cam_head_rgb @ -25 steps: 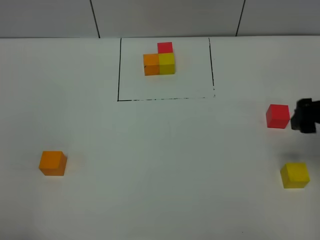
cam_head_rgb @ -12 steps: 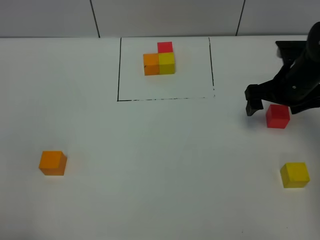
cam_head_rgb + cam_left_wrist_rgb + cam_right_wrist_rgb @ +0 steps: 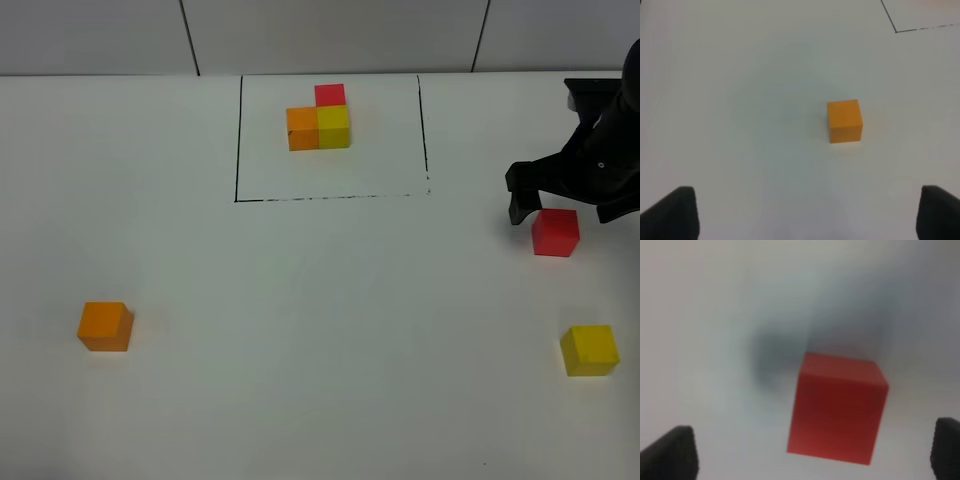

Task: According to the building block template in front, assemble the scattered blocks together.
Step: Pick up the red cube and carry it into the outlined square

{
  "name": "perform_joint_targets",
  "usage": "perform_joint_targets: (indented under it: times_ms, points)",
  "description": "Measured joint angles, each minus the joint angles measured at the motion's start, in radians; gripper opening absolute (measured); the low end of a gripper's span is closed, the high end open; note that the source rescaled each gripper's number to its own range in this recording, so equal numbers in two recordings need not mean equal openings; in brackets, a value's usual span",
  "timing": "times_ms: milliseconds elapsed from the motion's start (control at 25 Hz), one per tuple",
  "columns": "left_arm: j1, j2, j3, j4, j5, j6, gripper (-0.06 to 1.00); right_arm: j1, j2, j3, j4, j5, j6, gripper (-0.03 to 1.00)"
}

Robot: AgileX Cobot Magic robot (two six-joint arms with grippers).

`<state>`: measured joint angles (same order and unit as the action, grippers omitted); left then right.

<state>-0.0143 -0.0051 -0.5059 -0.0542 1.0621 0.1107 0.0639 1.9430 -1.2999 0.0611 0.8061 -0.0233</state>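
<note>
Overhead, the right gripper [image 3: 563,208] hangs wide open over the red cube [image 3: 555,232], gripping nothing; left wrist: the left gripper [image 3: 805,217] gapes empty, orange cube [image 3: 845,121] ahead of its fingers [image 3: 671,216]; right wrist: red cube [image 3: 837,407] between the spread fingers [image 3: 670,455], apart from both.

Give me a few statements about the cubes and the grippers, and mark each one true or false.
1. The right gripper is open and close to the loose red cube. True.
2. The left gripper holds the loose orange cube. False: it is open, and the cube lies free on the table.
3. The loose yellow cube lies inside the black frame. False: it lies outside it, on the right side of the table.
4. In the template, the orange and yellow cubes touch. True.
</note>
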Motion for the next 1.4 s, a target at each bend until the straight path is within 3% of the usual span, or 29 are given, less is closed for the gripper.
perform_joint_targets:
  times_ms: [520,960,1280,1400]
  points:
    - [0.000,0.000,0.000,0.000,0.000,0.000,1.00,-0.026,0.084,-0.002,-0.030,-0.045,-0.061,0.89]
    - [0.000,0.000,0.000,0.000,0.000,0.000,1.00,-0.047,0.092,-0.002,0.053,-0.107,-0.080,0.87]
    - [0.000,0.000,0.000,0.000,0.000,0.000,1.00,-0.047,0.142,-0.003,0.047,-0.119,-0.080,0.81]
    - [0.000,0.000,0.000,0.000,0.000,0.000,1.00,-0.048,0.143,-0.003,0.043,-0.121,-0.080,0.71]
